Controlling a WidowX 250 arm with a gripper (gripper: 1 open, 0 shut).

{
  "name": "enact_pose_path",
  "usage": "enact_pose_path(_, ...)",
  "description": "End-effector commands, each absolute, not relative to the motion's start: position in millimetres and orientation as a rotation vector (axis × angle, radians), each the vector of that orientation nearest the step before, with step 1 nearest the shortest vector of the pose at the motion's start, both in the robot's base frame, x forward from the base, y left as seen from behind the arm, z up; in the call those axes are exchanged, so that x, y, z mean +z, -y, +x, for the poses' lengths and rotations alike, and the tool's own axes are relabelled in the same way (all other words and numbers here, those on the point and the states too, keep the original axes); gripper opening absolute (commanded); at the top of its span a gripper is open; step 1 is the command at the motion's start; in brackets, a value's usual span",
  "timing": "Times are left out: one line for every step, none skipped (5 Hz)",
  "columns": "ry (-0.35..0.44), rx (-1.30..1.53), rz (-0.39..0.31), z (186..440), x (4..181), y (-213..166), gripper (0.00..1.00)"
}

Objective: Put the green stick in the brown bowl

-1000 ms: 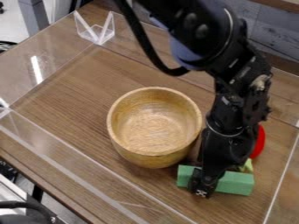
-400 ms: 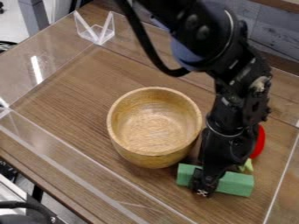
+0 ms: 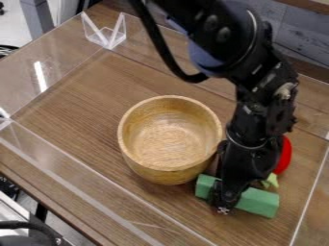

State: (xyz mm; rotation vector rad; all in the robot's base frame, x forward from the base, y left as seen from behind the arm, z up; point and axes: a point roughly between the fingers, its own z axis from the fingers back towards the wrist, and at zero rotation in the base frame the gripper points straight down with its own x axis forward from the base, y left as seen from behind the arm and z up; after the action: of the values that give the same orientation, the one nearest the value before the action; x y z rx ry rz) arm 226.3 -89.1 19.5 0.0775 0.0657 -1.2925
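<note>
camera view, fingers [image 3: 229, 200] down on green stick [image 3: 257, 199], grip unclear, beside brown bowl [image 3: 170, 139]

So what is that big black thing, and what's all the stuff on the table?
That black thing is a robot arm. One camera watches it from above and to the side. At its tip is the hand, pointing straight down onto a flat green block lying on the wooden table. Whether it grips the block yet, I cannot tell. Next to it stands a round light wooden bowl with nothing in it. A red toy peeks out behind the arm. Clear plastic walls surround the table.
</note>
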Motion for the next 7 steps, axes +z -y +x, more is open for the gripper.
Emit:
enact_pose_path(0.006, -1.276, 0.126, 238, 47.6, 91, 0.0)
enact_pose_path(0.016, -1.259, 0.161, 239, 64.7, 87, 0.0)
enact_pose_path(0.032, -1.234, 0.192, 238, 82.8, 79, 0.0)
enact_pose_path(0.043, -1.216, 0.205, 237, 94.4, 70, 0.0)
enact_pose_path(0.046, -1.199, 0.214, 233, 102.4, 53, 0.0)
enact_pose_path(0.051, -1.229, 0.217, 224, 104.7, 33, 0.0)
enact_pose_path(0.061, -1.231, 0.213, 220, 99.8, 25, 0.0)
